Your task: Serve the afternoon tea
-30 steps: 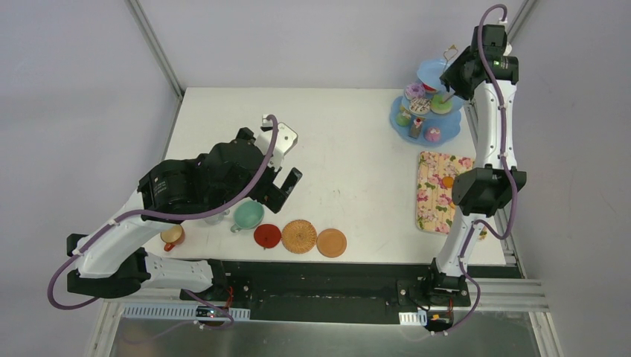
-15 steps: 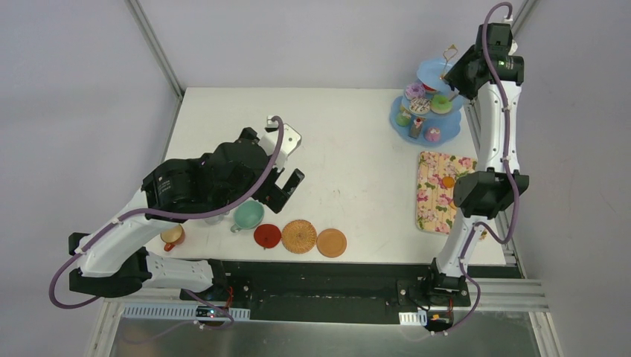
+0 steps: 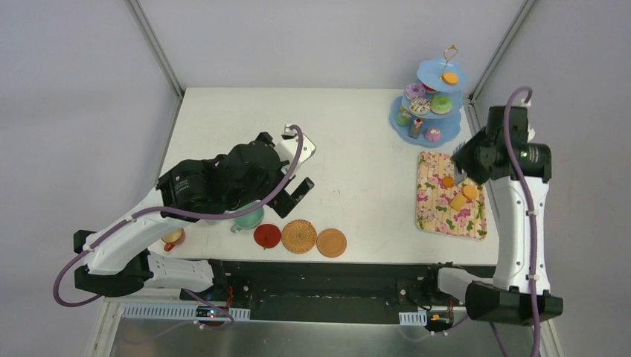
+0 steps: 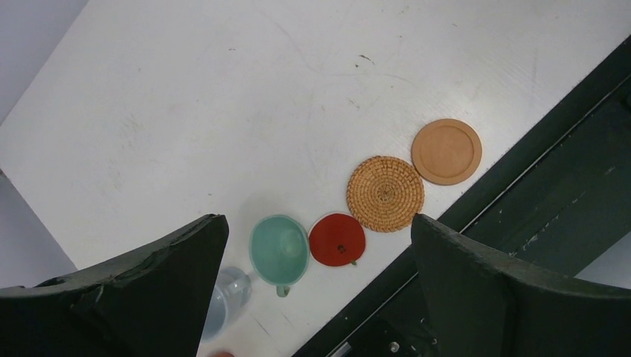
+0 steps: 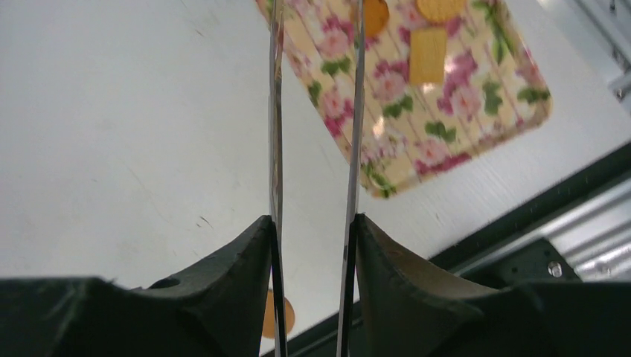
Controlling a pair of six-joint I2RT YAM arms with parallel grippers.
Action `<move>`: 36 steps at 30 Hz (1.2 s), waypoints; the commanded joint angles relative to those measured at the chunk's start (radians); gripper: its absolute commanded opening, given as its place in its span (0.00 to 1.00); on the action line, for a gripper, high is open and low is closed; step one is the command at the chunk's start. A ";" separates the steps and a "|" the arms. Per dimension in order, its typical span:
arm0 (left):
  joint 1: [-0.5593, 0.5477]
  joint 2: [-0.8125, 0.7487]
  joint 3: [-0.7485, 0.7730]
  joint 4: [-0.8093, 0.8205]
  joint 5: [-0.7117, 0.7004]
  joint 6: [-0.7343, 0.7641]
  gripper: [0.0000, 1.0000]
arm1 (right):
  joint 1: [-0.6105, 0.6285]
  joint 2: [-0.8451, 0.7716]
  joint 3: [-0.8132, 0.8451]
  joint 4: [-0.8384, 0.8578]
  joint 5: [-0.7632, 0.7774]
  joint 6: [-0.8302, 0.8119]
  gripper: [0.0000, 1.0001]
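My left gripper (image 3: 296, 190) is open and empty, above the table's front left. Below it, in the left wrist view (image 4: 316, 223), stand a mint green cup (image 4: 279, 249) and a clear cup (image 4: 223, 301). A red coaster (image 4: 337, 239), a woven coaster (image 4: 385, 193) and a tan coaster (image 4: 446, 151) lie in a row. The orange cup (image 3: 173, 238) stands by the front edge. My right gripper (image 5: 312, 219) is shut on the metal tongs (image 5: 276, 111), over the floral tray (image 5: 446, 126). The light-blue three-tier stand (image 3: 430, 104) holds donuts and an orange biscuit (image 3: 449, 77) on top.
The floral tray (image 3: 439, 212) lies at the right front with two round biscuits (image 3: 470, 192) and a yellow rectangular biscuit (image 3: 457, 201). The left arm (image 3: 216, 182) hides part of the mint cup (image 3: 249, 217). A black rail (image 3: 335, 275) runs along the near edge.
My right arm has swung from the stand's top tier back and down to the tray with the tongs. An orange biscuit now shows on the top tier. My left gripper has drifted slightly right.
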 commanded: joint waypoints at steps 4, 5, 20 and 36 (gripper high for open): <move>-0.005 -0.048 -0.033 0.028 0.030 0.022 1.00 | -0.004 -0.110 -0.354 -0.017 -0.015 0.127 0.48; -0.014 -0.051 -0.038 0.026 0.021 0.026 1.00 | -0.004 -0.107 -0.382 -0.010 -0.011 0.114 0.48; -0.026 -0.066 -0.067 0.025 0.014 0.037 1.00 | -0.074 -0.030 -0.493 0.122 0.030 -0.075 0.49; -0.041 0.042 0.036 -0.014 0.010 0.021 1.00 | -0.166 -0.015 -0.519 0.147 -0.035 -0.095 0.53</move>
